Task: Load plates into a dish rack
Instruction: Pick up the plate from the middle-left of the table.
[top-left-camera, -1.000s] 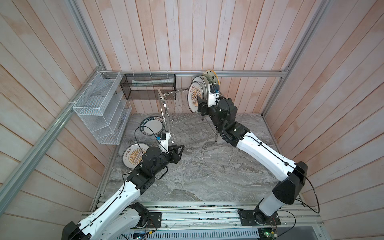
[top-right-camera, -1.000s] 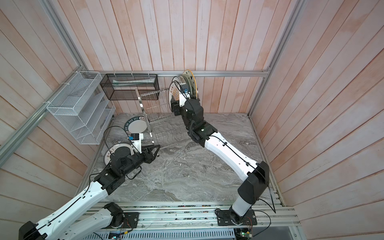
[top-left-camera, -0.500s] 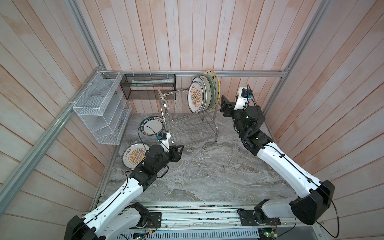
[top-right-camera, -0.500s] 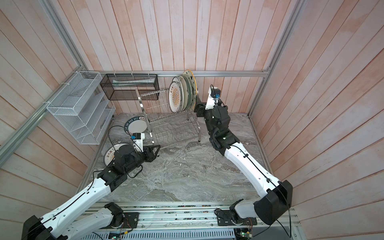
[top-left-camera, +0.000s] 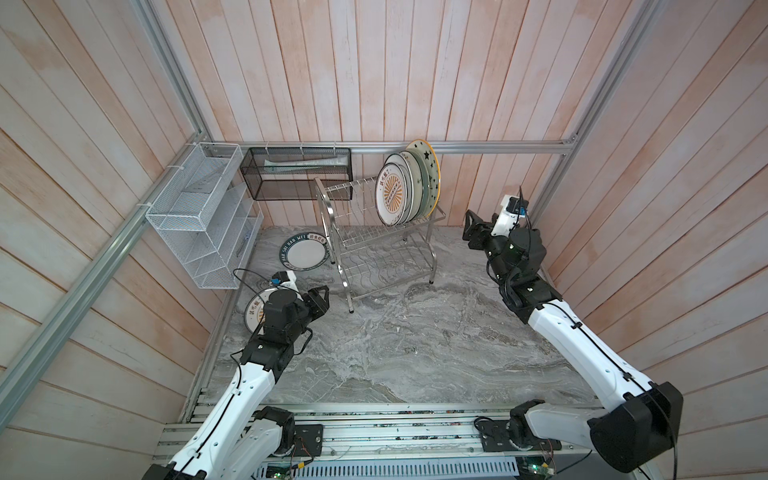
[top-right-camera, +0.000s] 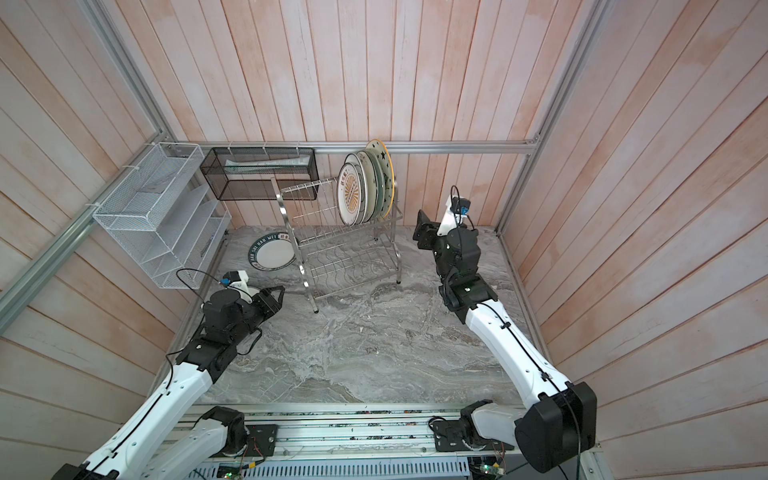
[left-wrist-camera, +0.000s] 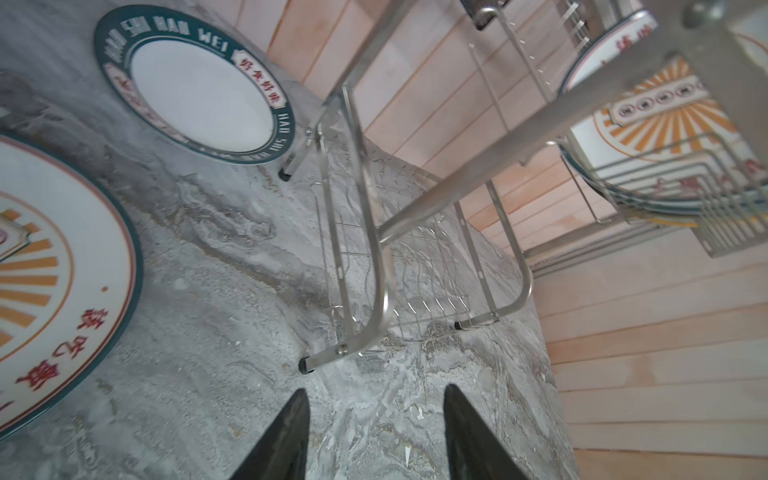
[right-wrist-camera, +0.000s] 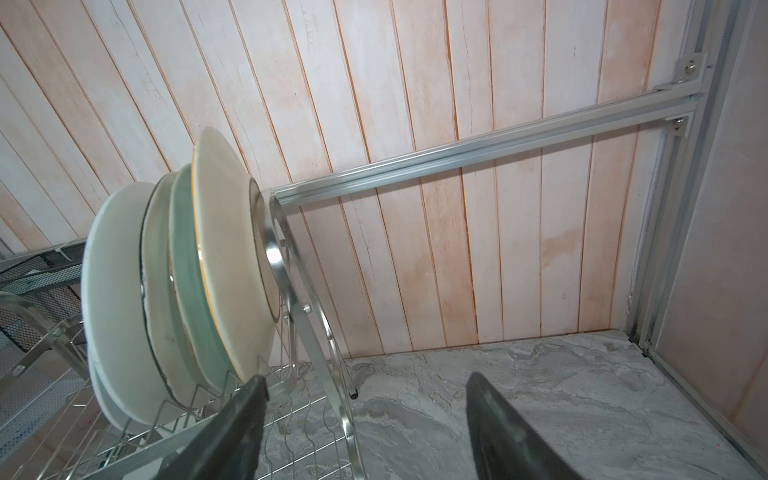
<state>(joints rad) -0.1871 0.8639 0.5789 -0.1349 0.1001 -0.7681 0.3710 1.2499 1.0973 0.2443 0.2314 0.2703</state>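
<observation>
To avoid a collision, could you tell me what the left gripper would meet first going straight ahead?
Most likely the dish rack, at its near leg. The left gripper points at it with nothing between, though depth is hard to judge.

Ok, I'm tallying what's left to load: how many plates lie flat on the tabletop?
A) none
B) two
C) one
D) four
B: a green-rimmed plate lies beside the dish rack and a sunburst plate near the left gripper; the other plates stand in the rack's top tier.
</observation>
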